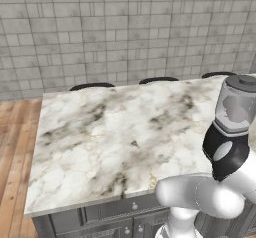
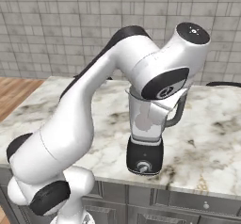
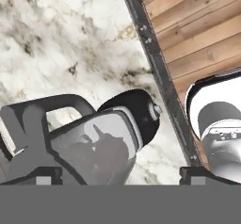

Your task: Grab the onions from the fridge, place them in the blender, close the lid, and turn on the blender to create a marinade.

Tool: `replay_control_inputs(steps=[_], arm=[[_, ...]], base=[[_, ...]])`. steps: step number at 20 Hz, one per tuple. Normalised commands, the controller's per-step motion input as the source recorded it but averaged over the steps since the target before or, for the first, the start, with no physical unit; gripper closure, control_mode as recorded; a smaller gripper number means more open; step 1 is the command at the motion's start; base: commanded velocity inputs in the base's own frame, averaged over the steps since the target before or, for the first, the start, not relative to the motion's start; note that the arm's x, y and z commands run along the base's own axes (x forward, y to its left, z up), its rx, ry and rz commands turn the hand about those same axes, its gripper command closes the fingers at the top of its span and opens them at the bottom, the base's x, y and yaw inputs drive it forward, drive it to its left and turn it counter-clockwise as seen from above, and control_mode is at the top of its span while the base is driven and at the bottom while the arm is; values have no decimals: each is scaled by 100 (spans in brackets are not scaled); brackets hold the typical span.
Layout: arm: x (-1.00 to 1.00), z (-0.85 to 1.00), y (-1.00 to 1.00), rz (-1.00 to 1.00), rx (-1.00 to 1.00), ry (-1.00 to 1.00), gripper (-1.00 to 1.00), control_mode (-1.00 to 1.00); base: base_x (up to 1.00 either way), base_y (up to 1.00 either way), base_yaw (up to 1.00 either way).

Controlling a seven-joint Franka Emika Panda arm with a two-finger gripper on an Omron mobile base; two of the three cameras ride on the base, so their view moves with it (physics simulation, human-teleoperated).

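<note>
The blender (image 1: 231,132) stands near the right front of the marble island, black base with a silver knob (image 2: 144,166) under a translucent grey jar (image 2: 146,119) with a side handle. A dark grey lid (image 1: 243,80) caps the jar. In the hand view my gripper (image 3: 120,176) hovers just above the jar (image 3: 94,143), open, one fingertip (image 3: 44,176) on each side and nothing held. A dim rounded shape (image 3: 107,156) shows through the jar wall; I cannot tell whether it is the onions. The fridge is out of view.
The marble island counter (image 1: 110,132) has dark grey drawers (image 1: 105,214) along its front edge. Three dark stool backs (image 1: 91,86) line its far side before a grey tiled wall. Wooden floor (image 1: 15,142) lies to the left. My own arm (image 2: 94,105) arches over the blender.
</note>
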Motion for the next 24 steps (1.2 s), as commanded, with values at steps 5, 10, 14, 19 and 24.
replay_control_inputs(steps=[5,10,14,19,24], arm=[[-59,-33,69,0,-40,-20,-100,-100],[-52,-60,39,12,-40,-4,-100,-100],[-43,-71,4,33,-32,0,-100,-100],[-45,-37,0,47,-31,-6,-100,-100],[-25,0,0,64,-25,-2,-100,-100]], base=[[0,0,0],[0,0,0],[0,0,0],[0,0,0],[0,0,0]])
